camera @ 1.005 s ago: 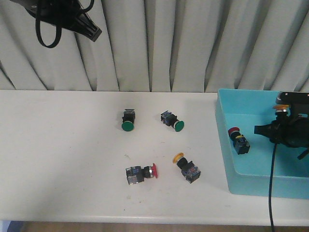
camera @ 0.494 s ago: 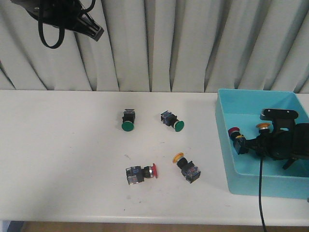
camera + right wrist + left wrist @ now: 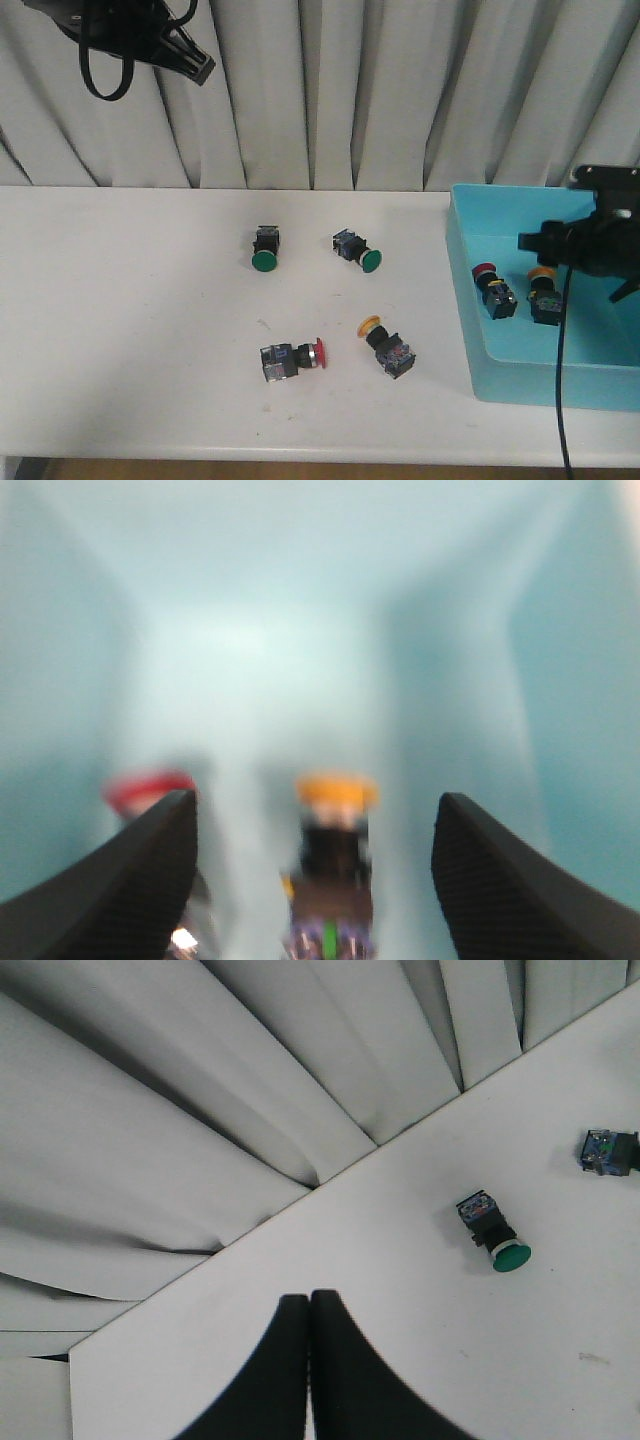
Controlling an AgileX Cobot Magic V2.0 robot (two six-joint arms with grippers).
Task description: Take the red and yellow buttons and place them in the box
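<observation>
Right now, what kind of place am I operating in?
Probably a lab test bench: a plain white table against a grey curtain, with scattered push-button switches and a turquoise box.

No legible text, labels, brands or numbers on any object in view.
</observation>
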